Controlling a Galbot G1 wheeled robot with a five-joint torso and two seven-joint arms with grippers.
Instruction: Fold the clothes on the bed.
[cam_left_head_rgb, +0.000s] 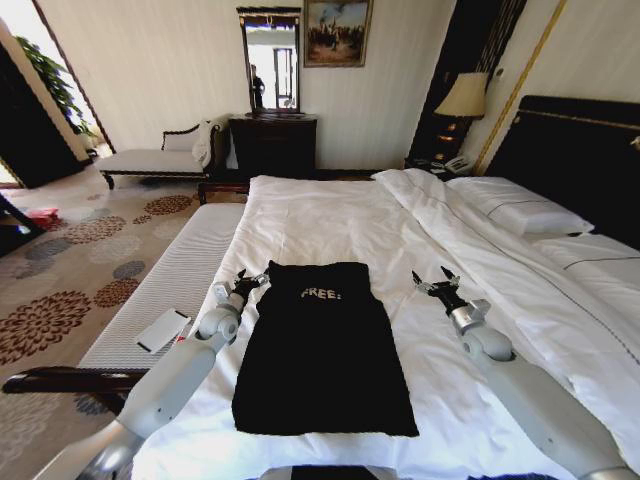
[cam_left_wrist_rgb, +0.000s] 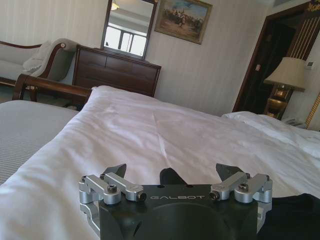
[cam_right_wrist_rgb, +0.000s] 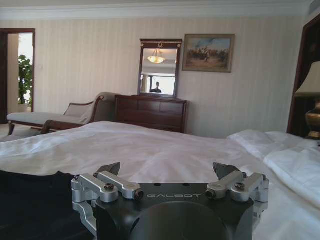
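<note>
While the black top (cam_left_head_rgb: 322, 350) lies lengthwise between them, the left gripper (cam_left_head_rgb: 250, 283) sits nearer — both it and the right gripper (cam_left_head_rgb: 435, 283) gape empty.

Striped walls, dark dresser (cam_left_head_rgb: 273, 146), patterned carpet (cam_left_head_rgb: 75, 265)

The bed (cam_left_head_rgb: 330, 215) carries the black clothes (cam_left_head_rgb: 322, 350) flat at 6 o'clock, with white pillows (cam_left_head_rgb: 520, 205) at 2 o'clock.

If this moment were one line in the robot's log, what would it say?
black top flat, unfolded on bed | left hand open at its corner | right hand open, apart
</note>
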